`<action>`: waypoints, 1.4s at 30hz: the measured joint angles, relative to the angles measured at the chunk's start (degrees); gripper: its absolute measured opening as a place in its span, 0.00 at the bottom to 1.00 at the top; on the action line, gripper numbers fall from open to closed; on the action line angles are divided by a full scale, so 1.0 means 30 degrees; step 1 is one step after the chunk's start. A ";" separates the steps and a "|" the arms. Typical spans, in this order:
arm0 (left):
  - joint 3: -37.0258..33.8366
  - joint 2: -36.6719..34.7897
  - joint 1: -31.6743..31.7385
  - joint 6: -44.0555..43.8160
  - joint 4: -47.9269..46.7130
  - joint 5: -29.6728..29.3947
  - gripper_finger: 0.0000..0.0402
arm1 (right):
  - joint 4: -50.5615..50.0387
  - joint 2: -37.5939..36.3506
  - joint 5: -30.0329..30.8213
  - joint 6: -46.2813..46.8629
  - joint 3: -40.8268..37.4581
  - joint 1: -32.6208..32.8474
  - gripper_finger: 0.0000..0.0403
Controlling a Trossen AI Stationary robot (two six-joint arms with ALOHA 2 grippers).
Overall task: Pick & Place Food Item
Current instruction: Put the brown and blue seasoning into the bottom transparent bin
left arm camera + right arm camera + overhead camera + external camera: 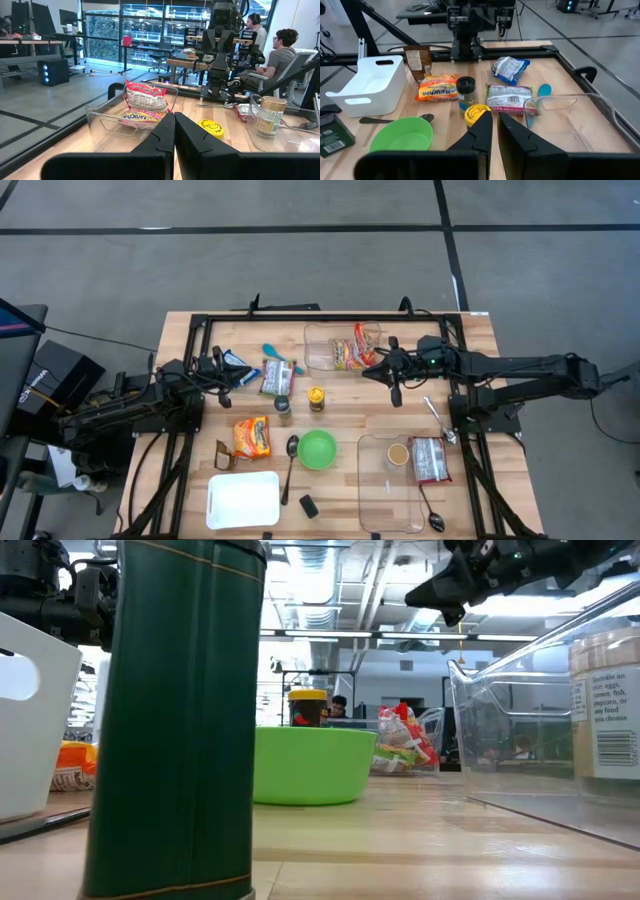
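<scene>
A red ramen packet [348,352] [145,102] lies in a clear container [318,350] at the table's far side. My right gripper [367,370] [495,119] hangs shut and empty above the table, just by that container's near right corner. An orange ramen packet [253,436] [437,88], a silver snack packet [276,376] [508,95], a blue-white packet [238,365] [509,69] and a yellow-lidded jar [316,398] [477,114] sit on the table. My left gripper [226,370] [174,116] waits shut at the left, pointing level.
A green bowl [317,448] and a dark-lidded jar [283,406] stand mid-table, a white bin at the near left. A second clear container [372,498] at the near right holds a jar [398,455], with a packet [430,460] beside it. Spoons [290,465] lie about. People sit beyond the table.
</scene>
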 joint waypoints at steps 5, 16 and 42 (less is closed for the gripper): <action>0.0002 0.0000 0.0000 0.0000 0.0000 -0.0003 0.00 | -0.0010 0.0245 -0.0005 0.0372 0.0005 0.0020 0.06; 0.0001 0.0000 0.0001 -0.2311 0.1051 0.0002 0.00 | 0.0665 0.1965 -0.0007 0.1362 0.0000 0.0015 0.06; 0.0007 0.4280 -0.4235 -0.2402 0.3495 0.1585 0.00 | 0.2484 0.2230 -0.0007 0.1355 0.0015 0.0015 0.06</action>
